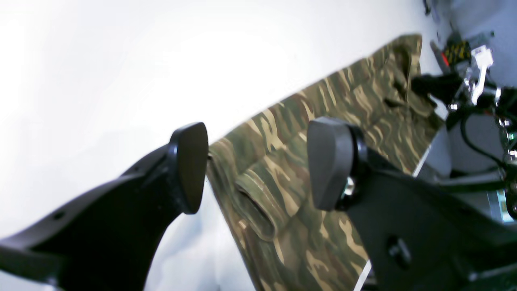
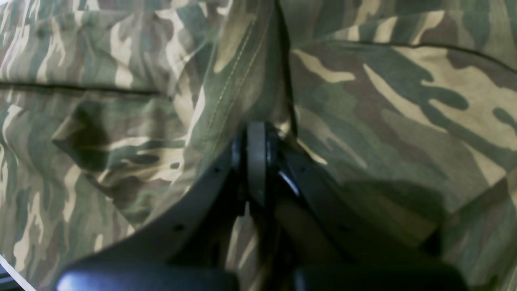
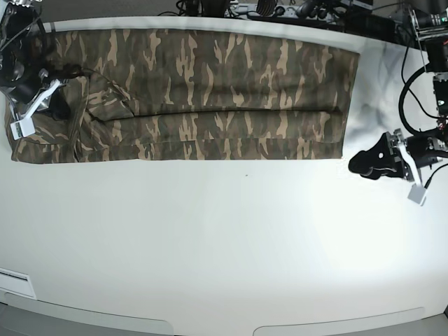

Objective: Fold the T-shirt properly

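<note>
Big white table (image 3: 231,245), glossy w/ soft glare; dark cables (image 3: 280,10) bunched along far edge

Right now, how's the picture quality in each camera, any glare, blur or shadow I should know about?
Left wrist view: the table is blown out to near white, and the open left gripper and T-shirt look soft. Right wrist view: dim and blurry, the shut right gripper casting a shadow on the cloth. Base view: sharpest, with curved edges and a mild sheen.

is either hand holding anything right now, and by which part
The right hand is shut on a raised fold of the T-shirt at its end nearest that arm. The left hand is open, holding nothing.
</note>
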{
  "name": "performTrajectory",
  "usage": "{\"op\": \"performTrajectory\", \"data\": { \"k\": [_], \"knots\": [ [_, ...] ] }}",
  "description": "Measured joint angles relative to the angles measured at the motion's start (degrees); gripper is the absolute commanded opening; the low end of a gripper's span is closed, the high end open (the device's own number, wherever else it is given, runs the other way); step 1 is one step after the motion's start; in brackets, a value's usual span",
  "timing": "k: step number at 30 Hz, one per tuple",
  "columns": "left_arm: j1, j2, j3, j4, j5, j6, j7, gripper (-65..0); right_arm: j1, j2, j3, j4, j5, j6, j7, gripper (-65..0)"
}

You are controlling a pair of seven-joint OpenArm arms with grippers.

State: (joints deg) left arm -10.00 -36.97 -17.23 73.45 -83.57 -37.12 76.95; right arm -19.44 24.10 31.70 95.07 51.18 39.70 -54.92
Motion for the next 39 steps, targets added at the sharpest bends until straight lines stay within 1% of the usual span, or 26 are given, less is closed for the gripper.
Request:
{"op": "performTrajectory", "data": {
  "k": [5,7,8,10,12,14,16,18,20,22,25,28,31,33,35,37,39],
  "knots": [
    [-0.02,0.00,-4.57,0.02,0.00,0.02,0.04,-24.5,-0.09,0.00,0.00,0.00,-3.28,0.00,0.00,-65.0],
    [-0.02,0.00,-5.25,0.00,-0.02,0.96,0.00,-24.5,-0.04,-0.39,0.00,0.00,-5.09,0.00,0.42,-65.0],
    [-0.02,0.00,-5.29,0.02,-0.02,1.07,0.02,-24.5,-0.04,-0.79,0.00,0.00,-6.71,-0.87,1.18,-65.0],
    [0.39,0.07,-5.29,0.02,-0.02,1.09,0.02,-24.5,-0.07,-1.70,0.00,0.02,-9.51,-5.29,3.56,-65.0],
    [1.33,0.13,-5.29,0.02,0.00,1.09,0.09,-24.5,0.07,-2.47,0.00,0.13,-12.94,-10.21,4.37,-65.0],
    [2.25,0.15,-5.29,0.00,0.00,1.09,0.20,-24.5,0.22,-3.32,0.02,0.15,-14.99,-14.14,4.96,-65.0],
    [3.08,0.15,-5.29,0.00,-0.02,1.11,0.02,-24.5,0.24,-4.24,0.02,0.20,-16.81,-17.29,5.40,-65.0],
    [4.07,0.15,-5.29,0.00,-0.02,1.11,-0.02,-24.5,0.57,-5.25,0.07,0.31,-18.88,-19.43,6.14,-65.0],
    [5.35,0.13,-5.29,0.00,0.00,2.64,-0.04,-24.5,0.87,-6.40,0.13,0.50,-20.20,-20.68,6.54,-65.0],
    [6.45,0.15,-5.27,0.00,-0.02,2.84,0.04,-24.5,1.29,-7.39,0.22,0.52,-21.64,-22.14,6.97,-65.0],
    [7.63,0.17,-5.25,0.00,-0.02,2.86,-0.02,-24.5,2.38,-8.39,0.22,0.70,-25.40,-26.03,7.34,-65.0],
    [9.11,0.13,-5.25,0.00,-0.02,2.86,0.00,-24.5,3.43,-8.39,0.22,0.66,-29.14,-29.53,6.88,-65.0],
    [10.40,0.15,-5.25,0.02,-0.02,3.72,0.02,-24.5,4.59,-8.39,0.24,0.55,-32.98,-33.81,5.99,-65.0],
    [11.32,0.15,-5.25,0.00,-0.02,3.72,0.00,-24.5,5.49,-8.37,0.26,0.48,-34.01,-34.77,4.50,-65.0],
    [11.98,0.17,-5.18,0.00,0.00,3.72,0.24,-24.5,6.32,-8.39,0.28,0.48,-34.29,-34.80,3.61,-65.0],
    [12.04,0.17,-4.81,0.00,-0.02,4.15,0.68,-24.5,7.48,-8.39,0.31,0.48,-34.84,-33.81,2.73,-64.3],
    [12.04,0.15,-4.81,0.00,-0.02,4.20,0.61,-24.5,8.87,-8.39,0.31,0.50,-35.01,-32.81,1.73,-52.6]
  ]
}}
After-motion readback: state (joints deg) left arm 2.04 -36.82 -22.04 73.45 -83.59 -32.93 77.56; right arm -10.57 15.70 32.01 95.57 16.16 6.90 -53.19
